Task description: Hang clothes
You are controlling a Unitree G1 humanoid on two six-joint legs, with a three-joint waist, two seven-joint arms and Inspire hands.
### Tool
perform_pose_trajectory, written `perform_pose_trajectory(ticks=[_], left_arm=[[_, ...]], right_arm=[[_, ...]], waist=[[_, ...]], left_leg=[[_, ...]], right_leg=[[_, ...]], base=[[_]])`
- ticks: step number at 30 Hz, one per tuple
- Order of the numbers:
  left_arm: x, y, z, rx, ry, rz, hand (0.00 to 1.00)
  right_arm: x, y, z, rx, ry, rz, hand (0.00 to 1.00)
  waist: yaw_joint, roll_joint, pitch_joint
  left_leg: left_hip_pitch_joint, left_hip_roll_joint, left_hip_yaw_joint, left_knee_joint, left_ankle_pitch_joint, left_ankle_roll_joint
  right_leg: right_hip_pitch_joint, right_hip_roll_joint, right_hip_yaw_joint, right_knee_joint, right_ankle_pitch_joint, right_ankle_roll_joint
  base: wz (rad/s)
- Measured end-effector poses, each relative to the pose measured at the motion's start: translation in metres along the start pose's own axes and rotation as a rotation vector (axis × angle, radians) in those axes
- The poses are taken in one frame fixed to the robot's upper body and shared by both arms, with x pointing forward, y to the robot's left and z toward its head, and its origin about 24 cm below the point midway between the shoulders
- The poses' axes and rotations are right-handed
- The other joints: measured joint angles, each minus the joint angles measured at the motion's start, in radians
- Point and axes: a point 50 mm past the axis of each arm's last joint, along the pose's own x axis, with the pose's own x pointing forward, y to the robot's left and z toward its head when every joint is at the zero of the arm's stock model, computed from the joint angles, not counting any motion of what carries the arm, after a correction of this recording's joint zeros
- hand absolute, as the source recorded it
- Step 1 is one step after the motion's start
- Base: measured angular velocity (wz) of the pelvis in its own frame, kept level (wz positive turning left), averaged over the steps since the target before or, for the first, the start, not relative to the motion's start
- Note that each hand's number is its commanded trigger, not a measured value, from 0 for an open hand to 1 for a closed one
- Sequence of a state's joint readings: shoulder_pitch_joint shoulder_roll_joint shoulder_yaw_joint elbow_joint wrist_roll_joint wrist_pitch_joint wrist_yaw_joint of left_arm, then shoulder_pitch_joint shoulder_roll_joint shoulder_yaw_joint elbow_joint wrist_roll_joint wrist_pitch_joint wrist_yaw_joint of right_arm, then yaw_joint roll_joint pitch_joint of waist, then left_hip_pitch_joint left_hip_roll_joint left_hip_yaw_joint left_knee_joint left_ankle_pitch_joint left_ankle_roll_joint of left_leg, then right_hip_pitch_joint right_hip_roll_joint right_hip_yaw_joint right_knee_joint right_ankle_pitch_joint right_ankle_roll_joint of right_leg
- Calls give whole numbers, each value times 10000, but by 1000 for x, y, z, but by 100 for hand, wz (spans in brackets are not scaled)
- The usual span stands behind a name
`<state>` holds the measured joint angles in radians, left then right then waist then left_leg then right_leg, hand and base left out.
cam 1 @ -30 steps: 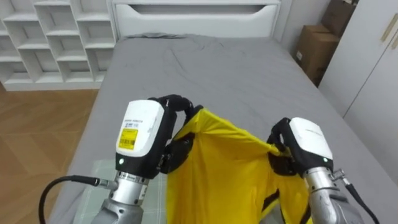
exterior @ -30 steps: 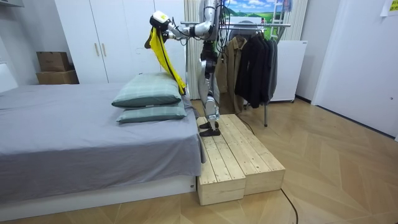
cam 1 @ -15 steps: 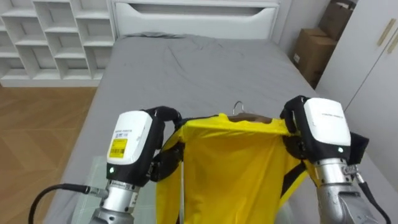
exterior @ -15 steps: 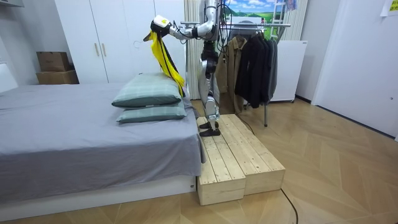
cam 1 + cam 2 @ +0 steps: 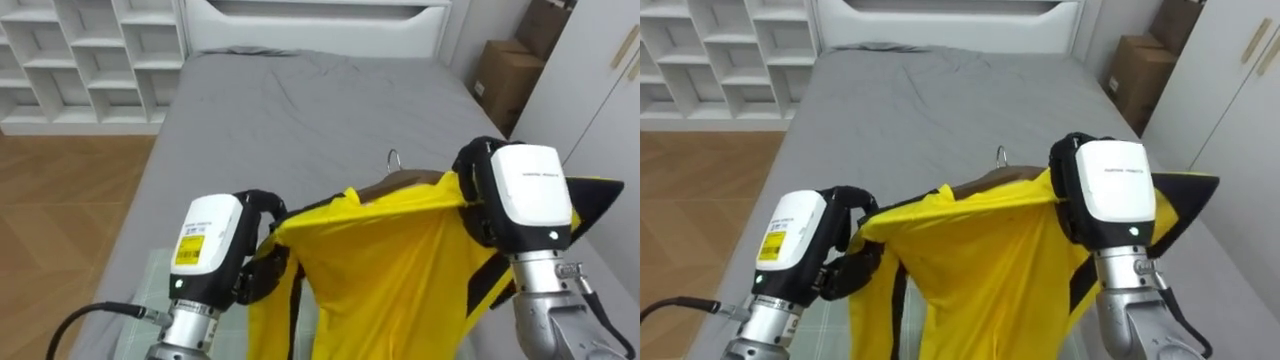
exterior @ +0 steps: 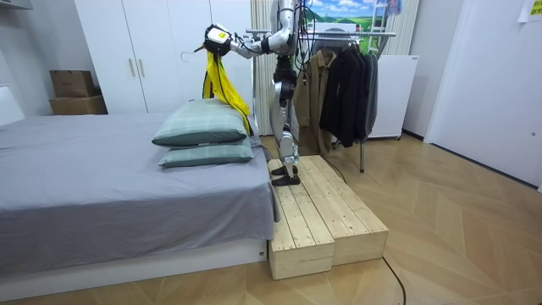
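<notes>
Risen right hand [image 5: 525,195] and left hand [image 5: 210,248] clutch yellow shirt [image 5: 390,270].

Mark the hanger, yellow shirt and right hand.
hanger [image 5: 410,181]: left eye view, on its wooden top.
yellow shirt [image 5: 385,270]: left eye view, on its front panel.
right hand [image 5: 525,195]: left eye view, on its white back.

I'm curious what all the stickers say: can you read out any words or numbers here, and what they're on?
Yellow sticker on the left hand: dark print, too blurred to read.
Back of the right hand: faint line of print, too small.
The yellow garment: none.
</notes>
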<state>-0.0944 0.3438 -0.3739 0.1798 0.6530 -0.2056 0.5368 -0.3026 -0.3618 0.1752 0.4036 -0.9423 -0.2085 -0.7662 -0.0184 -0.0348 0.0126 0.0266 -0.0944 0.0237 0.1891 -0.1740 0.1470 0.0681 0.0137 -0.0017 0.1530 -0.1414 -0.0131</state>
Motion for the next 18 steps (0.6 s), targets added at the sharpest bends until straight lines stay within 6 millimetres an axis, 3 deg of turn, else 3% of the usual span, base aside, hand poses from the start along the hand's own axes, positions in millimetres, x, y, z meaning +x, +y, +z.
perform_pose_trajectory(ticks=[7,13,18], left_arm=[[-3,-4,-6,-243,474,-382,0],[-7,-15,-13,-1008,1278,-976,0],[-14,-27,-20,-2078,2209,-1761,0]], right_arm=[[6,-9,9,249,-401,-868,100],[7,-11,9,266,-411,-942,100],[7,-11,9,271,-446,-946,100]], waist=[[-14,-78,-10],[-25,-317,-47],[-23,-321,-46]], left_leg=[[6,0,-1,-25,-1,0],[15,5,54,-14,0,0],[18,-3,29,-37,-1,0]], right_leg=[[-6,2,-19,12,0,0],[-6,9,75,12,0,0],[3,1,-3,8,0,0]], base=[[0],[-1],[0]])
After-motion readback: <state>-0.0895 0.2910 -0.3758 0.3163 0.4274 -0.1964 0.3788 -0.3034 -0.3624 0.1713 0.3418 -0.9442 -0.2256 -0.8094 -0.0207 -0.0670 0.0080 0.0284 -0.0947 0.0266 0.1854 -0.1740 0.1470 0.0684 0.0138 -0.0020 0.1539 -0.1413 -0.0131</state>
